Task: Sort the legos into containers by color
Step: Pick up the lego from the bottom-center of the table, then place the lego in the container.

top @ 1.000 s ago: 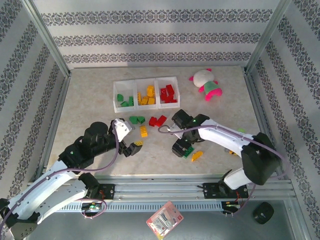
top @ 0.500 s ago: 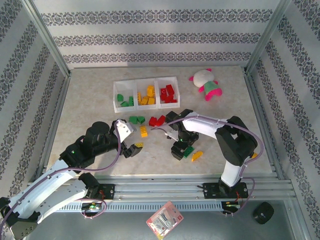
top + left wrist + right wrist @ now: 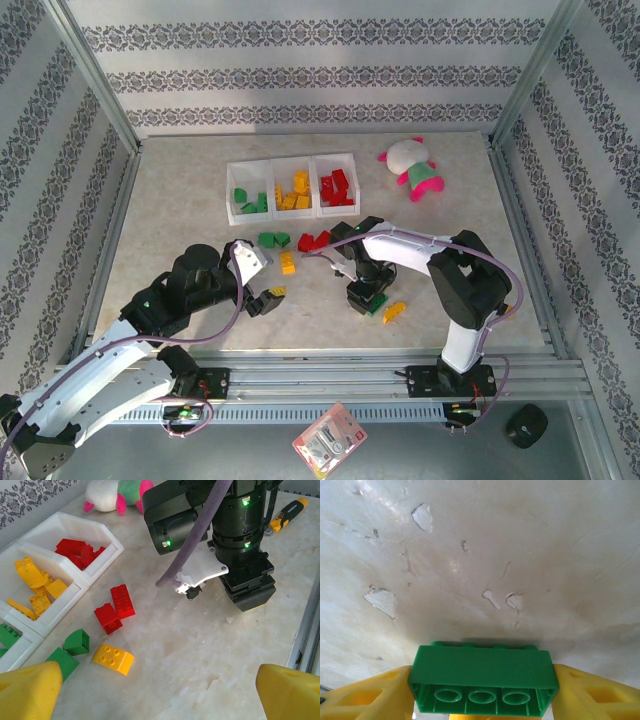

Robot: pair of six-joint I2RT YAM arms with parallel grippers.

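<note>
Pale marbled stone is your surface (image 3: 170, 210), walled round with patterned paper. At upper centre of the top view sits the tray (image 3: 290, 160), three compartments in a row: green legos (image 3: 250, 203) in the left one, yellow in the middle, red in the right. A plush toy (image 3: 413, 167) lies to its right, apart from it. Just below the tray you have loose pieces on the surface: two green bricks (image 3: 272, 240), a yellow brick (image 3: 288, 263) and two red bricks (image 3: 315, 241) touching each other. A yellow wedge (image 3: 394, 312) lies lower, right of centre.

Your right end effector (image 3: 368, 300) points down just left of that wedge, and it is closed on a green brick (image 3: 482, 672). In its wrist view both yellow fingers (image 3: 365, 700) press the brick's short ends, with the hollow underside toward the camera and the studs away. You cannot tell whether the brick is clear of the surface.

Your left end effector (image 3: 157, 692) hangs left of centre in the top view, spread wide with nothing between its yellow fingertips. Its wrist view looks across at the right arm's wrist (image 3: 240, 545), with a yellow-handled tool (image 3: 286, 511) at upper right.
</note>
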